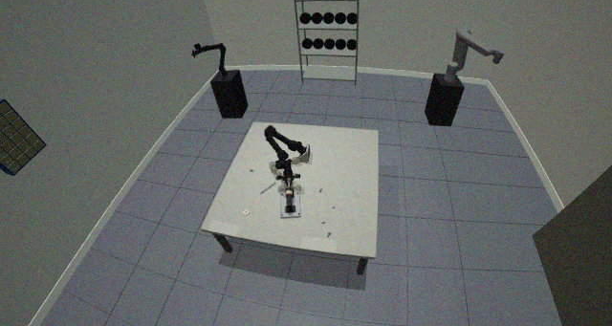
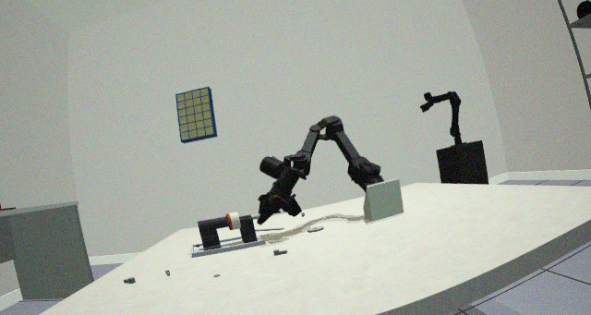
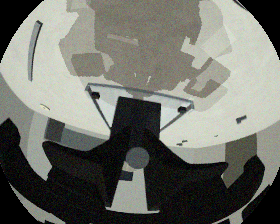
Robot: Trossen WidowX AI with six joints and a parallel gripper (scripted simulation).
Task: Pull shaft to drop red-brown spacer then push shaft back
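Observation:
The big dark housing block [image 1: 290, 207] [image 2: 211, 236] stands at the far end of a grey baseplate [image 2: 231, 248] [image 3: 141, 91]. The red-brown spacer [image 2: 228, 221] is on the shaft line, against the housing's barrel. A cream spacer [image 2: 235, 221] sits beside it, on the side of the smaller dark support block [image 2: 248, 229] [image 3: 138, 112]. The grey shaft [image 2: 255, 217] [image 3: 137, 158] sticks out of the support block, its round end showing between the fingers in the wrist view. My gripper [image 2: 260, 220] [image 3: 136, 131] is shut on the shaft's outer end. The shaft's inner part is hidden.
A thin grey rod [image 1: 268, 187] [image 3: 33, 50] lies beside the baseplate. A small pale ring [image 1: 246, 210] lies on the table farther out, and several small dark parts lie on the other side. A pale green wedge-like block [image 2: 384, 200] stands near the arm's base.

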